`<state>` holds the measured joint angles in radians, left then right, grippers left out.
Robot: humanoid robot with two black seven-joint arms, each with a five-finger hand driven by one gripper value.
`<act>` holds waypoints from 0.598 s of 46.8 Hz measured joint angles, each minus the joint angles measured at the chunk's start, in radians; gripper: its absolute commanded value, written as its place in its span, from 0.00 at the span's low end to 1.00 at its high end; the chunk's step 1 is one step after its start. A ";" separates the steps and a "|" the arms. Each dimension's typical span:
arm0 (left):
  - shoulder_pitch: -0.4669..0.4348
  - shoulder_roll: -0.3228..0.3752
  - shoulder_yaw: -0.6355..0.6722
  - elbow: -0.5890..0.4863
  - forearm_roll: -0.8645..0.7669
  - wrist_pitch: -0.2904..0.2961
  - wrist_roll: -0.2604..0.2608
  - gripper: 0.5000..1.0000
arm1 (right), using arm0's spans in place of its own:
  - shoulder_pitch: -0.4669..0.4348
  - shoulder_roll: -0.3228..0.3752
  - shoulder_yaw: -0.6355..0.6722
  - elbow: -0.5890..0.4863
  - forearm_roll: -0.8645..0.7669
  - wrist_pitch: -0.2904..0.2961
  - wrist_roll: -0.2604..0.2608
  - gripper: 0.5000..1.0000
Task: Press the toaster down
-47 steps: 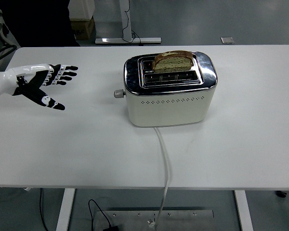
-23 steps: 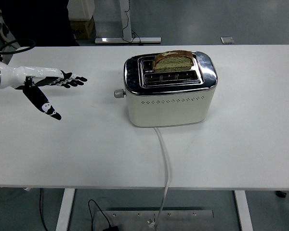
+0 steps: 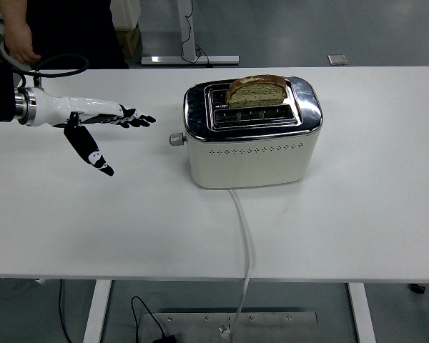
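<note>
A cream and chrome toaster (image 3: pixel 252 136) stands on the white table (image 3: pixel 129 229) at the middle. A slice of bread (image 3: pixel 256 91) sticks up out of its rear slot. Its lever knob (image 3: pixel 175 139) juts from the left end. My left hand (image 3: pixel 118 132) is open above the table, fingers stretched toward the toaster and thumb hanging down. Its fingertips (image 3: pixel 149 119) are a short way left of the knob and apart from it. The right arm is out of view.
The toaster's white cord (image 3: pixel 244 236) runs from its front over the table's near edge. A person (image 3: pixel 28 28) in dark clothes stands at the top left behind the table. A black cable (image 3: pixel 61 64) loops near my left forearm.
My left hand has moved right toward the toaster's lever end and turned edge-on with the thumb down. The toaster and bread have not moved.
</note>
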<state>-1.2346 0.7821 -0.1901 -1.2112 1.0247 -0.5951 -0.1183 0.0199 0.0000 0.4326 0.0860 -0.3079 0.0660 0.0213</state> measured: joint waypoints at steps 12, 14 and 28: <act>0.000 -0.050 0.000 0.022 0.000 0.000 0.000 1.00 | 0.000 0.000 0.000 0.000 0.000 0.000 0.000 1.00; 0.000 -0.058 0.000 0.024 0.000 0.000 0.000 1.00 | 0.000 0.000 0.000 0.000 0.000 0.000 0.000 1.00; 0.006 -0.079 0.000 0.030 0.000 0.002 0.000 1.00 | 0.000 0.000 0.000 0.000 0.000 0.000 0.000 1.00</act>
<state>-1.2289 0.7032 -0.1901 -1.1809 1.0248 -0.5926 -0.1181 0.0199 0.0000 0.4327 0.0859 -0.3076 0.0660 0.0214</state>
